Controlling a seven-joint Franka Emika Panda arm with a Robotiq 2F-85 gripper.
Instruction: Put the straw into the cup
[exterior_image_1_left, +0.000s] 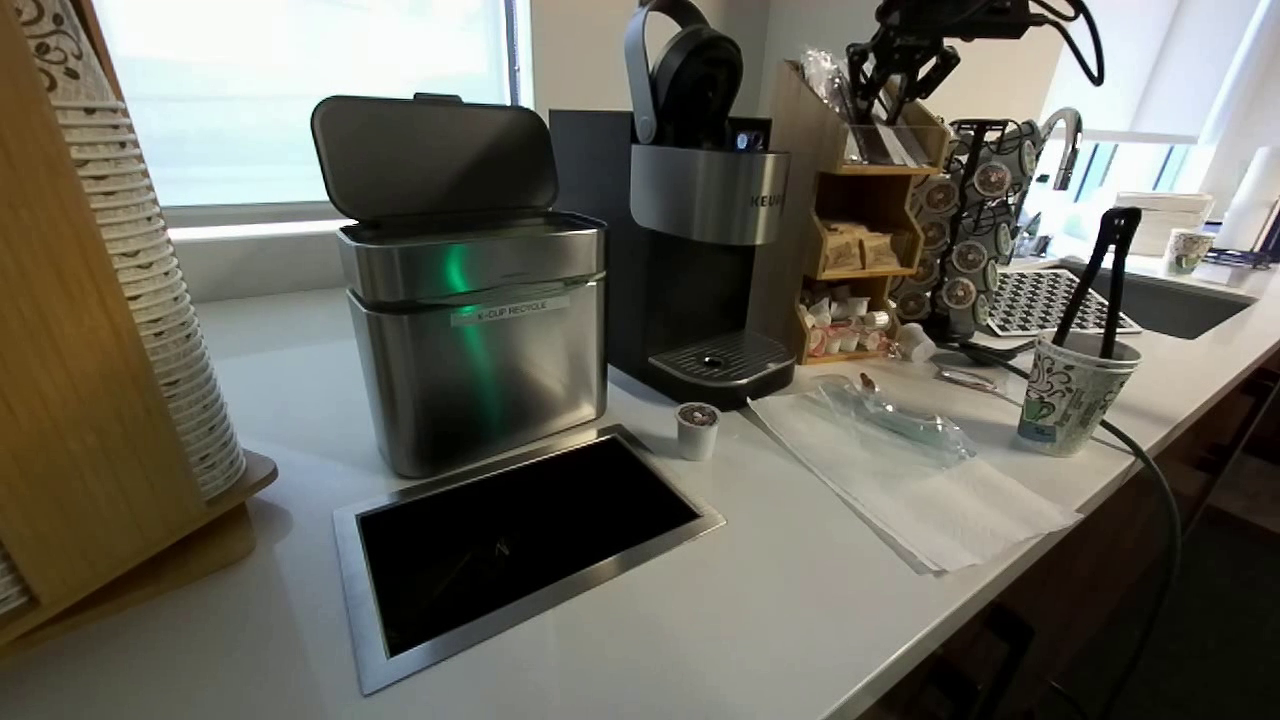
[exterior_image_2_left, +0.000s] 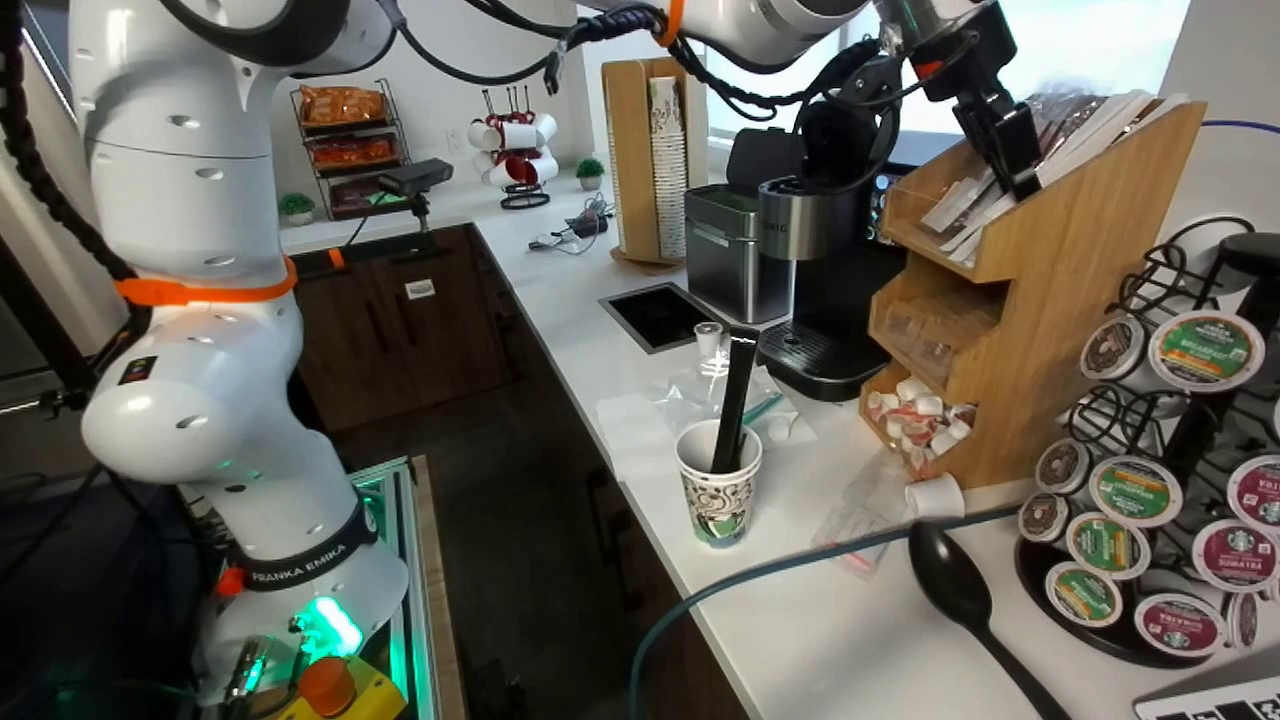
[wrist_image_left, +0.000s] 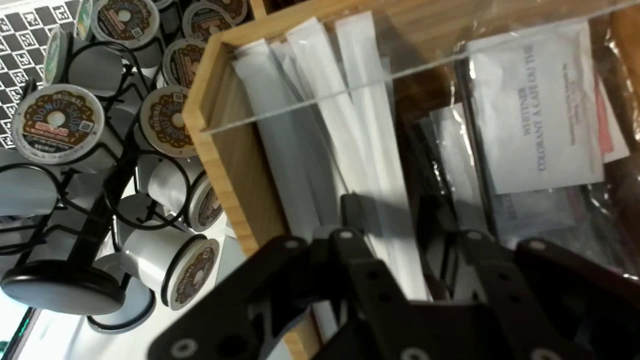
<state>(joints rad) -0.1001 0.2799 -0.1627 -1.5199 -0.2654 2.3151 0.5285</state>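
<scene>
White rounded arm (exterior_image_2_left: 195, 395), orange bands (exterior_image_2_left: 210, 293), black cables (exterior_image_2_left: 622, 22), "FRANKA EMIKA" collar (exterior_image_2_left: 312, 564), black tool (wrist_image_left: 392, 211), pale screws (wrist_image_left: 184, 348)

Black is being shown by the gripper (wrist_image_left: 391, 214), white by the wrapped straws (wrist_image_left: 361, 55). On the paper cup (exterior_image_2_left: 716, 502), white is being covered with dark swirls and a green mug print. Light brown is being shown by the organizer (exterior_image_2_left: 1090, 260), silver and black by the coffee machine (exterior_image_1_left: 690, 190), silver with a green streak by the bin (exterior_image_1_left: 430, 370). White on the robot arm (exterior_image_2_left: 185, 205) is being broken by orange bands (exterior_image_2_left: 205, 293). Green, maroon and brown are being seen on pod lids (exterior_image_2_left: 1134, 490), black-and-white blocks on the marker board (exterior_image_1_left: 1050, 305), white on the counter (exterior_image_1_left: 760, 600).
</scene>
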